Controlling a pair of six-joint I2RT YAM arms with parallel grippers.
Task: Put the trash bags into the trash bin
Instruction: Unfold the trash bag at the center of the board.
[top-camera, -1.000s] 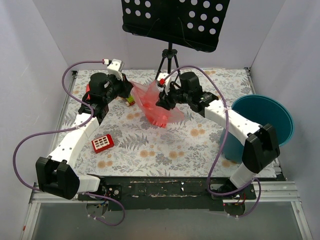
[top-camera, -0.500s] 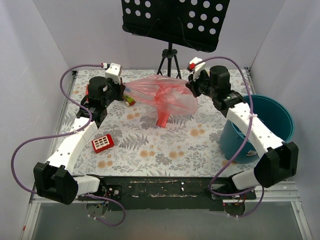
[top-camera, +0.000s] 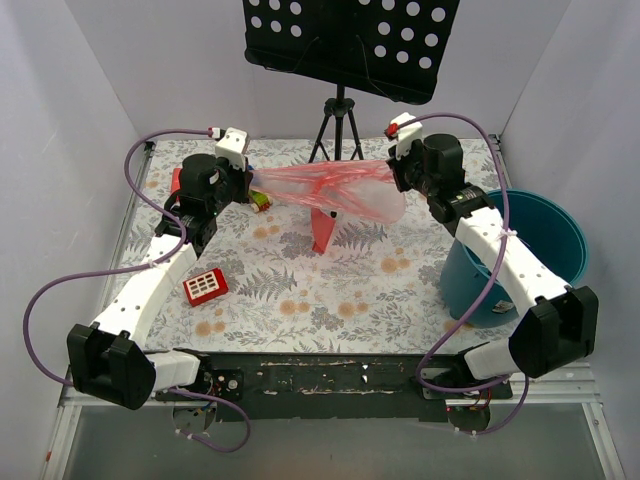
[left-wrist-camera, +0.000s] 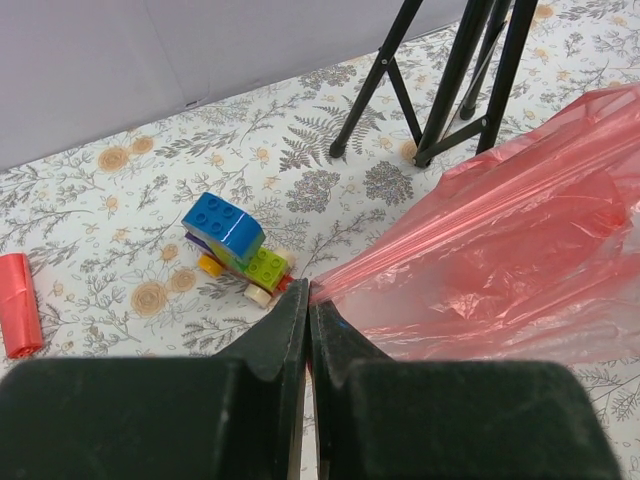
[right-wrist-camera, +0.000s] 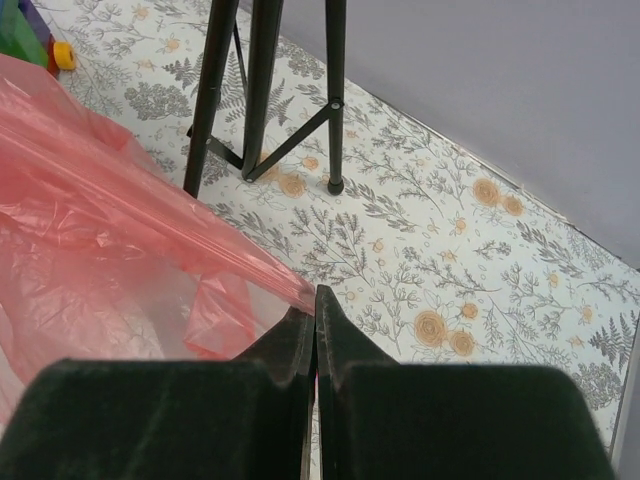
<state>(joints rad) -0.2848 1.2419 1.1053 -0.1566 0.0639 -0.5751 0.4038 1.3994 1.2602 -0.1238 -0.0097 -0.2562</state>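
Note:
The translucent red-pink trash bag (top-camera: 330, 188) hangs stretched taut between my two grippers above the back of the table, its bottom hanging clear of the mat. My left gripper (top-camera: 250, 180) is shut on the bag's left edge; in the left wrist view the film (left-wrist-camera: 500, 260) runs out from the shut tips (left-wrist-camera: 308, 290). My right gripper (top-camera: 393, 172) is shut on the bag's right edge; in the right wrist view the film (right-wrist-camera: 110, 260) meets the shut tips (right-wrist-camera: 316, 297). The teal trash bin (top-camera: 545, 235) stands at the right edge, upright and open, behind my right forearm.
A black tripod (top-camera: 338, 125) with a perforated music-stand plate (top-camera: 350, 40) stands behind the bag. A toy of coloured bricks (left-wrist-camera: 238, 243) and a small red cylinder (left-wrist-camera: 18, 315) lie by the left gripper. A red block with white squares (top-camera: 205, 286) lies front left.
Both grippers have pulled apart, the right one lifting and swinging right towards the bin. The bag has gone from a bunched heap to a taut stretched sheet.

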